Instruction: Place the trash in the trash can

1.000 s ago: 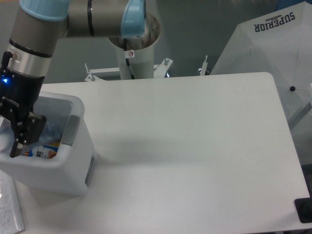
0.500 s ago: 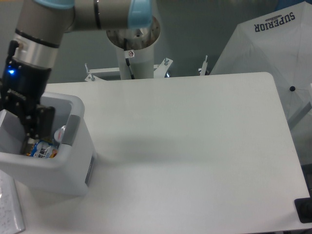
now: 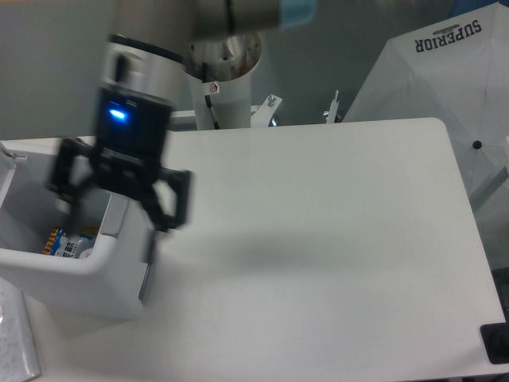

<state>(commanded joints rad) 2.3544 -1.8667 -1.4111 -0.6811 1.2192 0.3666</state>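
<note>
**Trash lying in the white bin, open gripper raised above its rim**

Trash, seen as a small crumpled packet with blue, white and orange print (image 3: 70, 244), lies at the bottom of the boxy white-grey plastic trash can (image 3: 79, 270), which stands at the left edge of the picture. Its material and full shape cannot be made out, as the bin's walls hide most of it. The trash can has a thick rounded rim and a grey panel on the side facing the table's middle.

The bin rests on a wide white rectangular table (image 3: 318, 239) with rounded corners. Behind the table stands a grey wall, and a white cylindrical robot pedestal (image 3: 223, 87) rises at the table's far edge. At upper right sits a white fabric cover printed with the word SUPERIOR (image 3: 433, 72). A small black object (image 3: 495, 344) shows at the lower right corner.

The robot arm reaches down from the top of the picture, blurred. Its black wrist shows a glowing blue light (image 3: 118, 114). The black two-finger gripper (image 3: 118, 199) hangs over the bin's right rim, its fingers spread wide apart and holding nothing. One finger (image 3: 65, 177) is above the bin's opening, the other above the table just beside the bin. The packet lies below and to the left of the gripper, apart from it.
</note>
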